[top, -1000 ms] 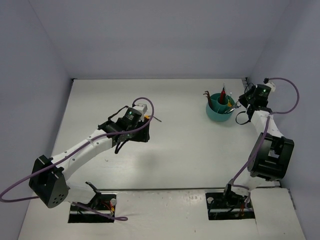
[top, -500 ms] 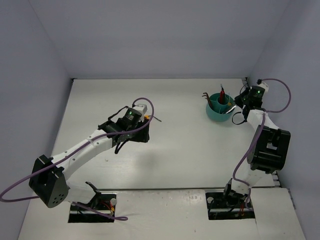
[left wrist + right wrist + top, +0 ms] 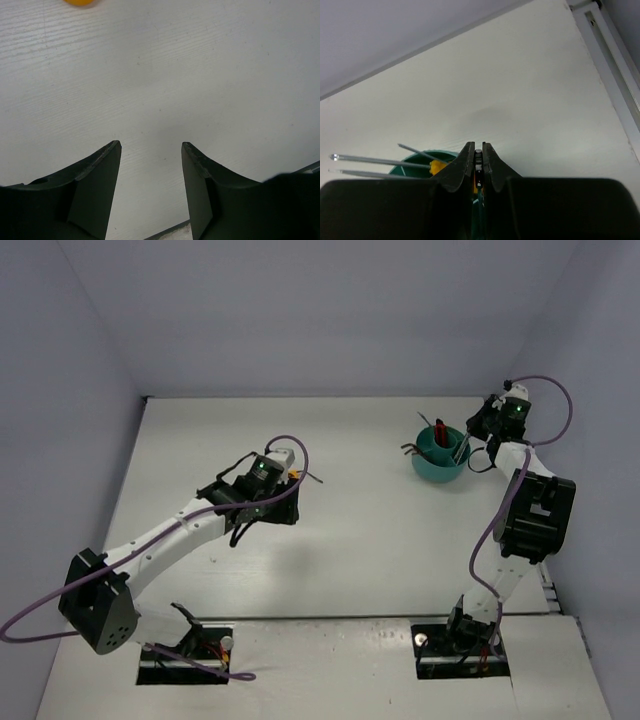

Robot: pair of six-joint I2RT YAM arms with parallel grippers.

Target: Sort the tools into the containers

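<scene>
Right tool [image 3: 478, 145], clamped on a thin screwdriver [image 3: 478, 152], has shifted rearward beside the cup [image 3: 436, 472]. Left tool [image 3: 150, 150] unchanged: open, empty, over the surface [image 3: 210, 70].

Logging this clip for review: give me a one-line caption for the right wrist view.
Right gripper pinches a slim tool at the teal cup, metal shafts jutting left.

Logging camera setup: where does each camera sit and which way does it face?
Top: above and behind, looking down on the table; left arm and right arm show.
Left wrist: looks down at table; open left claw shows.
Right wrist: looks across the cup toward the back wall; right claw shut on a thin tool.
Top and right wrist share the cup.
</scene>
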